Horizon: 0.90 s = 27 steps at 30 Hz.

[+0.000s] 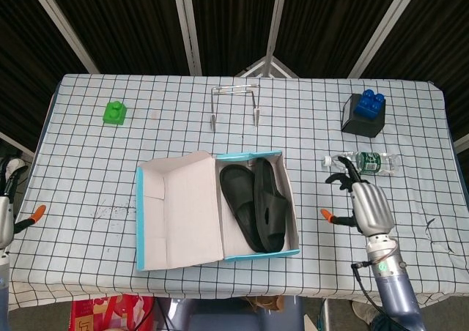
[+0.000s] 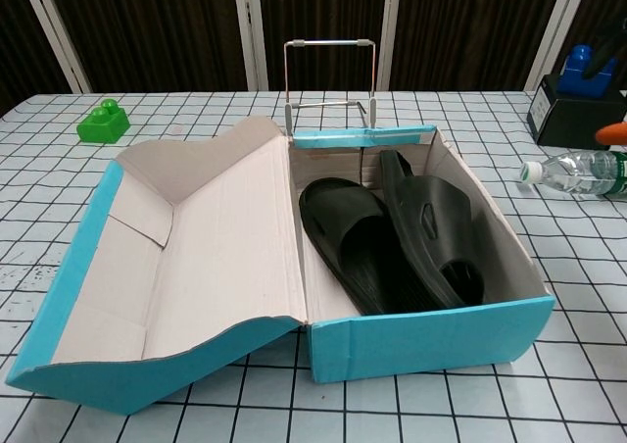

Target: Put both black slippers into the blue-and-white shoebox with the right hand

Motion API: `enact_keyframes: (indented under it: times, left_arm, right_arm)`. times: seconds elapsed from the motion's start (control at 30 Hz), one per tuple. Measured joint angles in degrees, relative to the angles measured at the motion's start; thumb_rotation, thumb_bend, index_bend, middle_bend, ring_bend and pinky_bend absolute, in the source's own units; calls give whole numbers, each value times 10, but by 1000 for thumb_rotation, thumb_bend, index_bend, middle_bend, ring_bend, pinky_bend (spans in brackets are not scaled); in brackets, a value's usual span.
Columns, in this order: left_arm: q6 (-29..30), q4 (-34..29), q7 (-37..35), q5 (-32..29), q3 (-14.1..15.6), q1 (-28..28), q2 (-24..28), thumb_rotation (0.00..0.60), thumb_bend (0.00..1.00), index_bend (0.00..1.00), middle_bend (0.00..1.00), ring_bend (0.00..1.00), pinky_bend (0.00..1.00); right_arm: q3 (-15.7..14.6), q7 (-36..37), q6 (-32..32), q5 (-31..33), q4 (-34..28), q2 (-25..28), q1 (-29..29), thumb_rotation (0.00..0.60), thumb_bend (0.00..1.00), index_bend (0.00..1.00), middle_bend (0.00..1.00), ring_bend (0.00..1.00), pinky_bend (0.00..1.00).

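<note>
The blue-and-white shoebox (image 1: 249, 156) lies open in the middle of the table, its lid (image 1: 179, 210) folded out to the left. Both black slippers are inside it. One slipper (image 2: 348, 232) lies flat, and the other (image 2: 431, 222) leans on its edge against the box's right wall. My right hand (image 1: 365, 205) hovers to the right of the box, well apart from it, fingers spread and holding nothing. Only its orange thumb tip (image 2: 615, 130) and part of its dark fingers show in the chest view. My left hand (image 1: 6, 210) sits at the table's far left edge, fingers apart and empty.
A water bottle (image 1: 364, 162) lies just beyond my right hand. A blue block on a black box (image 1: 364, 110) stands at the back right. A metal wire rack (image 1: 234, 104) stands behind the shoebox, and a green block (image 1: 114, 112) sits at the back left.
</note>
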Motion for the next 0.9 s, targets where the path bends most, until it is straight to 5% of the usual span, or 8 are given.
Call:
enact_keyframes:
  times: [0.2,0.4,0.6,0.9]
  left_arm:
    - [7,-6,27,16,9,0,-4,600,227,189,8,0,116]
    - [-6,-29,69,20,26,2,5,600,227,189,33,0,116]
    - [-50,-84,119,9,46,2,33,600,227,180,72,5,116]
    - [-63,-105,142,-1,51,2,44,600,226,165,93,10,116]
  right_arm:
    - [-71,11,25,-142,143,13,-51,600,203,380,41,256,278]
    - [-110,-22,85,-178,242,3,-114,600,199,311,41,203,213]
    - [-111,-23,91,-162,261,5,-134,600,196,209,41,192,213]
    - [-101,-47,113,-161,240,16,-151,600,197,205,67,193,213]
